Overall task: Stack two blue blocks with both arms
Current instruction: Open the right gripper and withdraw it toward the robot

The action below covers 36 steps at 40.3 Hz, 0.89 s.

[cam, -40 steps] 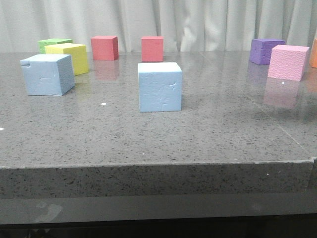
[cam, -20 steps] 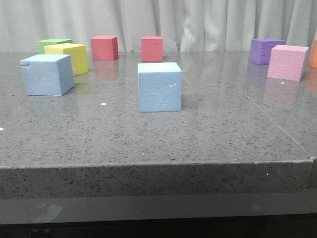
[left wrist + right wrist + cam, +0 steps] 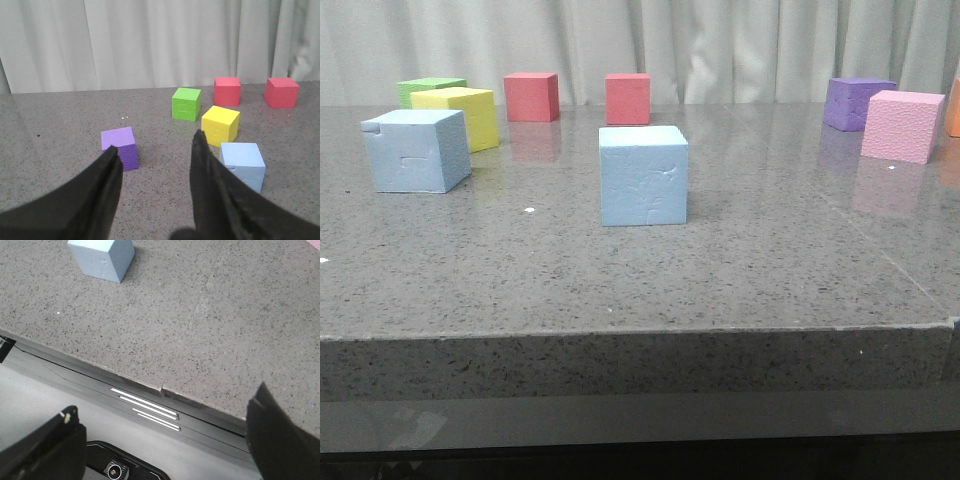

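On the table (image 3: pixel 740 270) both blue blocks are seen apart, unstacked: one block (image 3: pixel 643 175) mid-table, the other block (image 3: pixel 416 150) far left, just beside the yellow cube (image 3: pixel 468 115). Left gripper (image 3: pixel 155 160) is held open, empty. Right gripper (image 3: pixel 165 435) is spread wide, empty, off the table's edge.

The orange cube (image 3: pixel 955 107) is cut by the front view's right edge, the green cube (image 3: pixel 428 89) sits half hidden behind the yellow cube (image 3: pixel 460 117), and the right wrist view crops one blue block (image 3: pixel 101 257).
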Each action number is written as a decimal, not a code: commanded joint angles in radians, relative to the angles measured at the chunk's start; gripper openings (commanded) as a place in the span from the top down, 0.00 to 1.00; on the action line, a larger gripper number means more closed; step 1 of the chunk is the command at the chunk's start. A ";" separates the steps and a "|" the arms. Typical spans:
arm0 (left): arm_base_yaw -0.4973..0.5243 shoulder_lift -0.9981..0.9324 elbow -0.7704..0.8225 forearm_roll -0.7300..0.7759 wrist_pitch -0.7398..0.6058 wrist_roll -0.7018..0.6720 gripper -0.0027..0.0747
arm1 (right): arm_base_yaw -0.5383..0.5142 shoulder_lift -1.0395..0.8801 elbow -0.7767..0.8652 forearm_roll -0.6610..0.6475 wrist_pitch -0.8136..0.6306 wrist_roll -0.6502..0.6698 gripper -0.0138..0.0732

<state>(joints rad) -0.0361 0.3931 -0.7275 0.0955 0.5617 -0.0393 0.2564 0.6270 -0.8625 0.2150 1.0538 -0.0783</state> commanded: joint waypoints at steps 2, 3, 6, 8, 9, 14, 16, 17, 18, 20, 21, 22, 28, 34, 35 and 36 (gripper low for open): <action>-0.002 0.016 -0.025 -0.028 -0.087 -0.002 0.56 | -0.006 0.002 -0.024 -0.001 -0.064 -0.002 0.10; -0.002 0.016 -0.025 -0.039 -0.087 -0.002 0.56 | -0.006 0.002 -0.024 -0.001 -0.064 -0.002 0.10; -0.002 0.016 -0.025 -0.059 -0.087 -0.002 0.56 | -0.006 0.002 -0.024 -0.001 -0.064 -0.002 0.10; -0.002 0.016 -0.025 -0.078 -0.087 -0.002 0.56 | -0.006 0.002 -0.024 -0.001 -0.064 -0.002 0.10; -0.002 0.016 -0.025 -0.083 -0.085 -0.002 0.56 | -0.006 0.002 -0.024 -0.001 -0.064 -0.002 0.10; -0.002 0.022 -0.024 -0.087 -0.089 -0.002 0.56 | -0.006 0.002 -0.024 -0.001 -0.064 -0.002 0.10; -0.002 0.027 -0.022 -0.087 -0.093 -0.002 0.56 | -0.006 0.002 -0.024 -0.001 -0.064 -0.002 0.10; -0.002 0.027 -0.021 -0.087 -0.103 -0.002 0.56 | -0.006 0.002 -0.024 -0.001 -0.064 -0.002 0.10; -0.002 0.028 -0.020 -0.087 -0.110 -0.002 0.56 | -0.006 0.002 -0.024 -0.001 -0.064 -0.002 0.10; -0.002 0.028 -0.017 -0.087 -0.118 -0.002 0.56 | -0.006 0.002 -0.024 -0.001 -0.064 -0.002 0.10; -0.002 0.028 -0.015 -0.083 -0.125 -0.002 0.55 | -0.006 0.002 -0.024 -0.001 -0.064 -0.002 0.10; -0.002 0.028 -0.015 -0.081 -0.130 -0.002 0.54 | -0.006 0.002 -0.024 -0.001 -0.064 -0.002 0.10; -0.002 0.067 -0.020 -0.067 -0.194 -0.002 0.33 | -0.006 0.002 -0.024 -0.001 -0.064 -0.002 0.10; -0.005 0.173 -0.094 -0.067 -0.142 -0.002 0.19 | -0.006 0.002 -0.024 -0.001 -0.064 -0.002 0.10; -0.004 0.199 -0.109 -0.067 -0.130 -0.002 0.19 | -0.006 0.002 -0.024 -0.001 -0.064 -0.002 0.10; -0.007 0.212 -0.129 -0.067 -0.115 -0.002 0.19 | -0.006 0.002 -0.024 -0.001 -0.064 -0.002 0.10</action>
<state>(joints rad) -0.0361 0.5455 -0.7799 0.0256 0.4894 -0.0393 0.2564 0.6270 -0.8620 0.2150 1.0538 -0.0776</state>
